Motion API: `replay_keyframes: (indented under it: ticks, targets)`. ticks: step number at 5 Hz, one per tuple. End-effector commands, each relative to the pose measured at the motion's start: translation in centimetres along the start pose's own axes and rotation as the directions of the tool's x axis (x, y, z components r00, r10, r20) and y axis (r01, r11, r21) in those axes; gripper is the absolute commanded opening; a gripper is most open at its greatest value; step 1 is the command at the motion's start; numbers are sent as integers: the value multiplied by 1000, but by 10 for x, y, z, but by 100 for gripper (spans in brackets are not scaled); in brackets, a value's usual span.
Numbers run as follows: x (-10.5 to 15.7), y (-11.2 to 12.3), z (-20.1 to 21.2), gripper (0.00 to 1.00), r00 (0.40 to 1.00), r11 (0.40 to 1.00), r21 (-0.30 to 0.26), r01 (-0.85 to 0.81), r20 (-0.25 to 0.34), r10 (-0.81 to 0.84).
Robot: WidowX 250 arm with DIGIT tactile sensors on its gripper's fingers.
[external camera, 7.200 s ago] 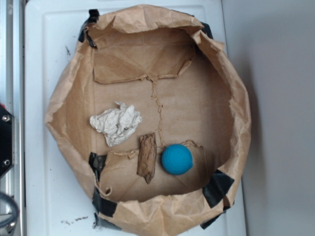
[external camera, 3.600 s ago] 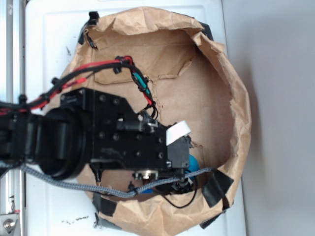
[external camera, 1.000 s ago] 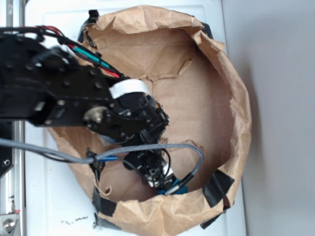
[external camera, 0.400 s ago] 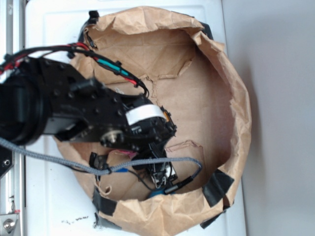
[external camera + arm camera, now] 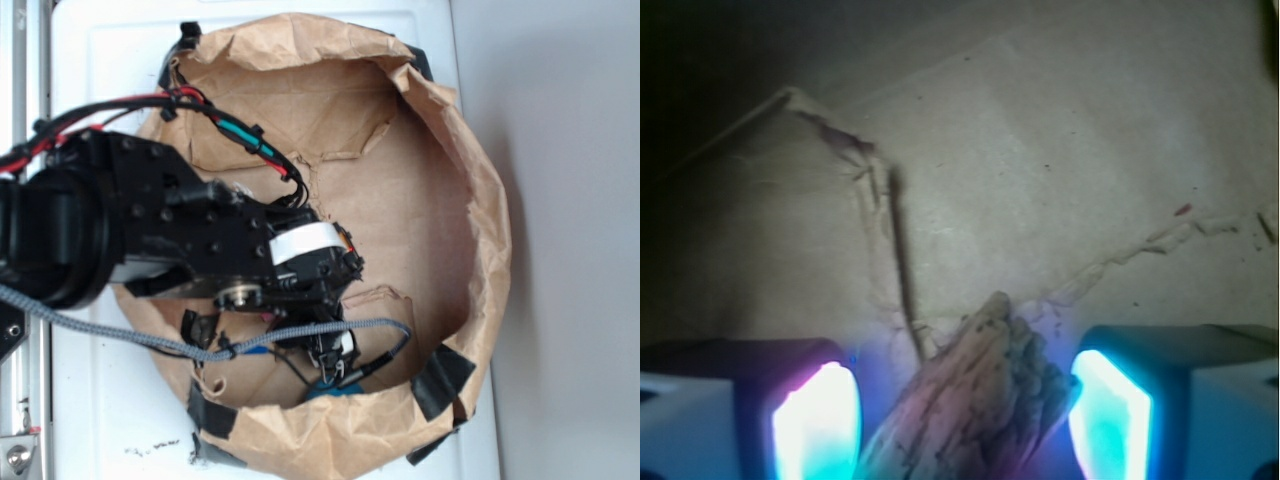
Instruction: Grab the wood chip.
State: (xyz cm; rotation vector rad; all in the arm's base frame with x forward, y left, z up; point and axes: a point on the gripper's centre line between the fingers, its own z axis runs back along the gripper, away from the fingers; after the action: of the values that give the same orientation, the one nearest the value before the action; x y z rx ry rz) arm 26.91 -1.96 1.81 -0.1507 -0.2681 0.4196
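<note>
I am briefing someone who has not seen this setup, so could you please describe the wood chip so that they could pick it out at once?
Find the brown paper bag, folded open into a bowl on the white surface; the black arm reaches down inside it. In the wrist view the wood chip lies on the paper floor between the two glowing fingers of the gripper, which stand apart. It is rough, dark-streaked and bark-like against smooth tan paper.

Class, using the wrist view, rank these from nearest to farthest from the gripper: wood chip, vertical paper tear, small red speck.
1. Wood chip, between the fingers of the gripper.
2. Vertical paper tear, just beyond, slightly left.
3. Small red speck, far right.
</note>
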Motion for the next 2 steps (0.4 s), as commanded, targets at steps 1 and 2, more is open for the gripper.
replay_keyframes:
  ticks: [1, 2]
  targets:
    - [-2, 8, -1, 0, 997, 999, 39, -25, 74, 22]
    - [0, 9, 0, 0, 993, 998, 50, -35, 115, 29]
